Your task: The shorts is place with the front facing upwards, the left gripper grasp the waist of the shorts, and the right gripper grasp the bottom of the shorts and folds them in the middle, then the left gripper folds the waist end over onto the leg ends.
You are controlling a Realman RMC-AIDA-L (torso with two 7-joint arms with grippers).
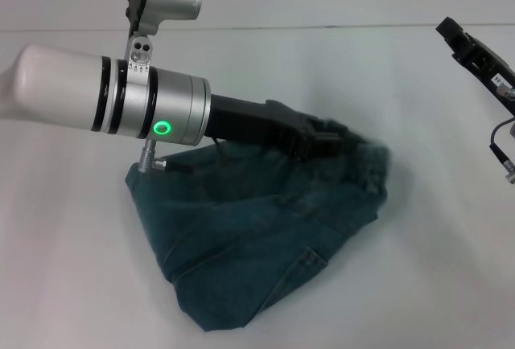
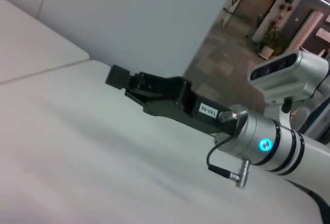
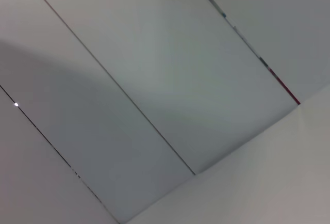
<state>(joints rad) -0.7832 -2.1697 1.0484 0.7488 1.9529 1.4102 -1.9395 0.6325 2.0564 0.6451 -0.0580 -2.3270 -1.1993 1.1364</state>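
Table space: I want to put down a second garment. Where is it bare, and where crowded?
The table is bare near the robot's left of the shorts, and bare between the shorts and the right gripper, raised at the far right. The middle is crowded: the left gripper is over the shorts' far edge.

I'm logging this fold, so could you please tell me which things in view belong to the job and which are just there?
Job:
- shorts
- waist
- left gripper, at the waist
- right gripper, raised aside

Just there:
- white table
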